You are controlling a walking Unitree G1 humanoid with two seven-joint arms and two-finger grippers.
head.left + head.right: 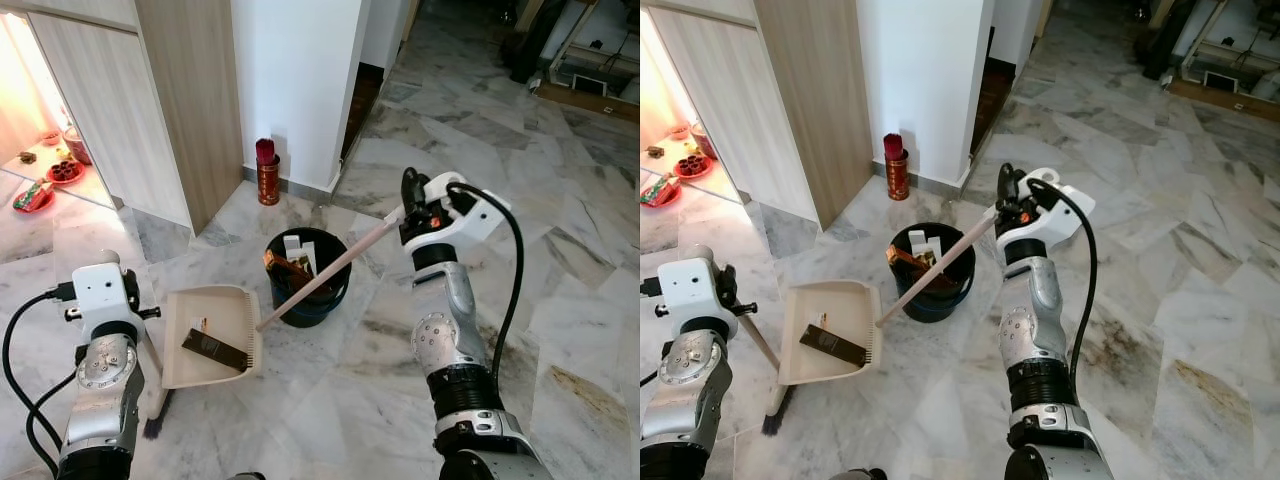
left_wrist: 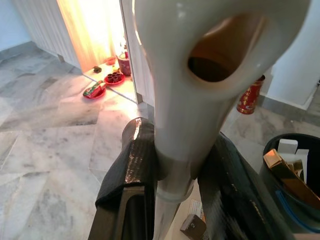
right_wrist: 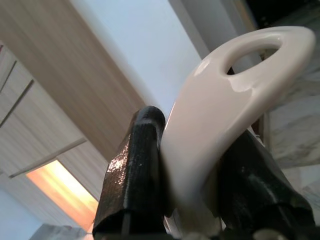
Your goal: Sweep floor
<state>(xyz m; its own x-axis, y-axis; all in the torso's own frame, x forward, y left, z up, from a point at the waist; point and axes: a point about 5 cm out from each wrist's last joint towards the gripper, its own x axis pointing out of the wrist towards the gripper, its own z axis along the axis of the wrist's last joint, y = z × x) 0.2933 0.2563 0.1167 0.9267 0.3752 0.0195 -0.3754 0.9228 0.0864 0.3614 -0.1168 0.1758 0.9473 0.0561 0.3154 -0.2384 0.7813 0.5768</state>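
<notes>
From the head views, the right gripper [image 1: 408,197] grips the long dustpan handle [image 1: 330,272], the beige dustpan [image 1: 205,335] flat on marble beside a black bin [image 1: 306,277], a dark wrapper [image 1: 214,349] in it. In the left wrist view, the left gripper [image 2: 172,170] clamps the broom handle [image 2: 200,75]; in the right wrist view, black fingers [image 3: 135,165] pinch a looped handle end [image 3: 225,95]
</notes>
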